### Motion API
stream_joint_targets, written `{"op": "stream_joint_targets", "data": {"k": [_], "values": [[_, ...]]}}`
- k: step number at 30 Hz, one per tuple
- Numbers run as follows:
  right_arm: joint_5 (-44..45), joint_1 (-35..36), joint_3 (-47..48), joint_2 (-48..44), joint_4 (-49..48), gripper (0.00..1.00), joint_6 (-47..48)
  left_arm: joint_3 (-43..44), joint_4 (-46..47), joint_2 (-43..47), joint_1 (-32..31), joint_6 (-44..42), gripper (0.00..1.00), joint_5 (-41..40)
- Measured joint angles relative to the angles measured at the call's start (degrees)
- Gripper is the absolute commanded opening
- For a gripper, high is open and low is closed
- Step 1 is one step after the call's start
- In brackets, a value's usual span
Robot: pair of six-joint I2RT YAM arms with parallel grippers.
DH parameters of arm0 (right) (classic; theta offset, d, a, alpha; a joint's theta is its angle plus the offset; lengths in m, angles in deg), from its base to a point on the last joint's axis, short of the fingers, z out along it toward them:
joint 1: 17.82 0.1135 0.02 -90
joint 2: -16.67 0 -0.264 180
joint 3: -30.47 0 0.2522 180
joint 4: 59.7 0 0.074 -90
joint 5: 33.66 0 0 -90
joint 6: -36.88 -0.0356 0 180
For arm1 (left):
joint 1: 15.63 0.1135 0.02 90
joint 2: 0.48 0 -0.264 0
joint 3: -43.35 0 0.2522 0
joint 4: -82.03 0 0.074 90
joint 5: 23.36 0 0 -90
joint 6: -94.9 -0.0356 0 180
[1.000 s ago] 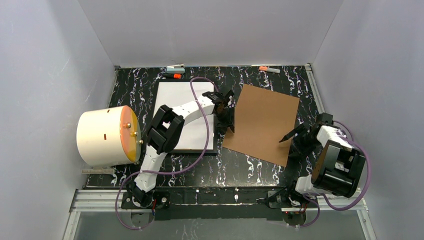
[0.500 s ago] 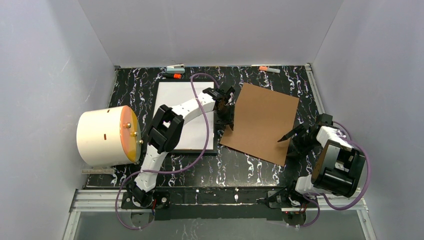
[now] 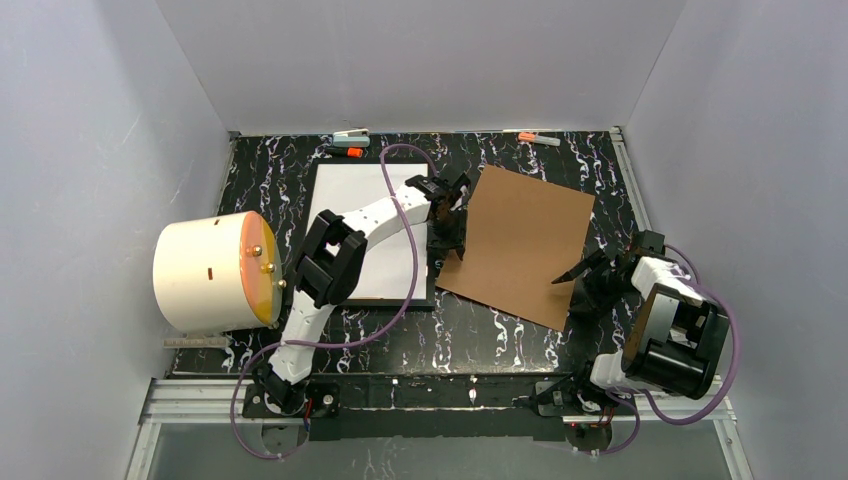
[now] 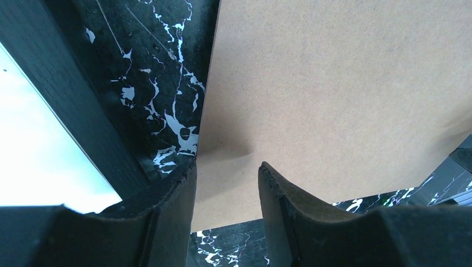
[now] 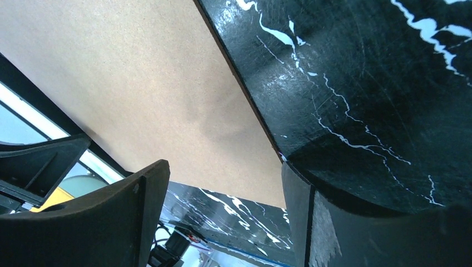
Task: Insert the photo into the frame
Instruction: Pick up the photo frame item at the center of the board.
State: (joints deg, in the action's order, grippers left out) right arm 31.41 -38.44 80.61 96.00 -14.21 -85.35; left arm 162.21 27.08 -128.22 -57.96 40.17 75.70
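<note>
Jaws half open on left gripper [image 4: 227, 167], wide on right gripper [image 5: 222, 167]; brown backing board [image 3: 520, 245] held between them by its edges.

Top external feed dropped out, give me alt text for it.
A brown backing board lies on the marbled table, the left gripper at its left edge and the open right gripper at its near right edge. Left of it the photo, white back up, lies in the frame; a cream drum sits far left.

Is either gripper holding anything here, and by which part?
They hold the board between them, by its edges: the left gripper and right gripper stand open at opposite edges of the backing board.
</note>
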Motion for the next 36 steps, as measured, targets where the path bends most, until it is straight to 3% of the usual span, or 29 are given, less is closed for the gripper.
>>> {"op": "stream_joint_targets", "data": {"k": [27, 36], "values": [[-3.02, 0.0, -1.38, -0.98, -1.68, 0.82, 0.92, 0.24, -2.91, 5.31, -1.77, -0.48, 0.4, -5.7], [-7.89, 0.42, -3.65, -1.07, -4.55, 0.81, -0.42, -5.7, -2.64, 10.14, -1.66, -0.07, 0.44, -8.04]]}}
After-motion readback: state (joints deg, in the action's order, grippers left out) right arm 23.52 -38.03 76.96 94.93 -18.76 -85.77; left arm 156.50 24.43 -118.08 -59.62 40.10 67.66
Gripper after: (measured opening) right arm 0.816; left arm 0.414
